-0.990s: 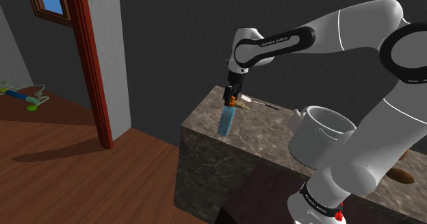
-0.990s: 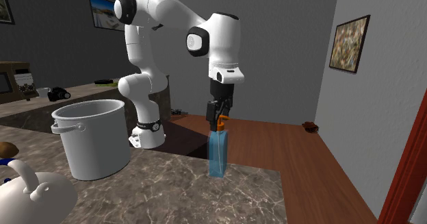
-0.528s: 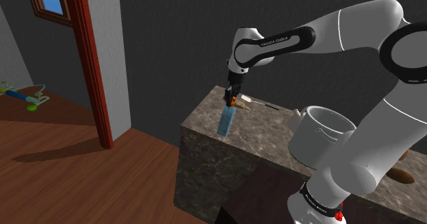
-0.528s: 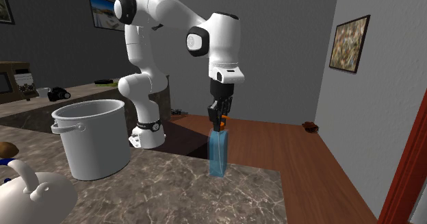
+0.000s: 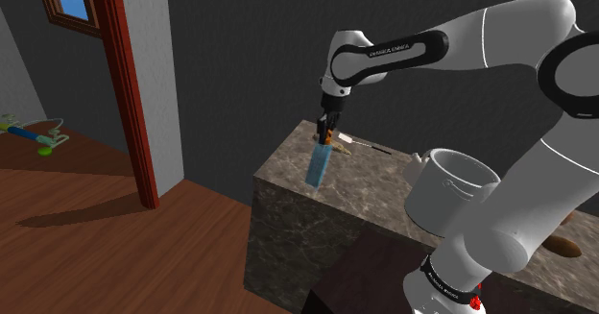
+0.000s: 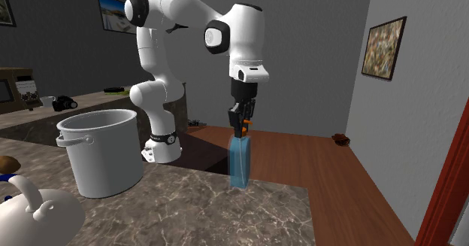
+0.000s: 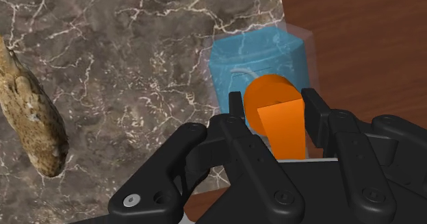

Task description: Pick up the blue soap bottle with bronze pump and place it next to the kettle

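The blue soap bottle (image 5: 320, 166) (image 6: 240, 162) (image 7: 254, 57) hangs upright just above the marble counter (image 5: 288, 202) (image 6: 188, 214), near its end by the wooden floor. My gripper (image 5: 327, 136) (image 6: 241, 127) (image 7: 275, 105) comes straight down from above and is shut on the bottle's orange pump (image 7: 276, 116); both fingers (image 7: 236, 105) press its sides. The white kettle (image 6: 30, 211) sits at the counter's other end, at the second exterior view's lower left, past the pot.
A large white pot (image 5: 447, 187) (image 6: 101, 158) stands between the bottle and the kettle. A brown speckled lump (image 7: 31, 116) lies on the counter beside the bottle. Thin utensils (image 5: 363, 147) lie behind it. The counter edge drops to the wooden floor (image 5: 115, 245).
The fingers closed on the orange pump, then the hand rose a little, lifting the blue bottle slightly off the counter.
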Robot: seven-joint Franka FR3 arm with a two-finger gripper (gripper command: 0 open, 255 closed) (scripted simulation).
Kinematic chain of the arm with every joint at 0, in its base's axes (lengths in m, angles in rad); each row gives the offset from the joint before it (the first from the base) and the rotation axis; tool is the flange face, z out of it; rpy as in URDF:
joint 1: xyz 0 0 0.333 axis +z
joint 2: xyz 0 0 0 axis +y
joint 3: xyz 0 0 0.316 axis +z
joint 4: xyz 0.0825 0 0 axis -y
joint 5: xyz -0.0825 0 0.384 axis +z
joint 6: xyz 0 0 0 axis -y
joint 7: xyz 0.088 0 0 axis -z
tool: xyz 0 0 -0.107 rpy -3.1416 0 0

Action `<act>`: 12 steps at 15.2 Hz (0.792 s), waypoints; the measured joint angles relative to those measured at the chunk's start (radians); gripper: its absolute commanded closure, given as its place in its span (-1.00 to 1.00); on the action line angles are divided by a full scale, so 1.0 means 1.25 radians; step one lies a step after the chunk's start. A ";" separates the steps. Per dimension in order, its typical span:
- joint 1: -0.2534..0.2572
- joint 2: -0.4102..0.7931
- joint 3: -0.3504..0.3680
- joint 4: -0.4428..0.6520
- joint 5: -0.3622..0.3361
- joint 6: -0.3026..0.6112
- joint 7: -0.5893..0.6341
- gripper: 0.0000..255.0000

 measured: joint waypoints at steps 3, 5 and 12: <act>0.000 -0.010 0.001 0.018 -0.001 -0.028 0.002 1.00; 0.001 -0.015 0.001 0.035 -0.001 -0.050 0.004 1.00; 0.001 -0.036 0.002 0.089 -0.003 -0.124 0.006 1.00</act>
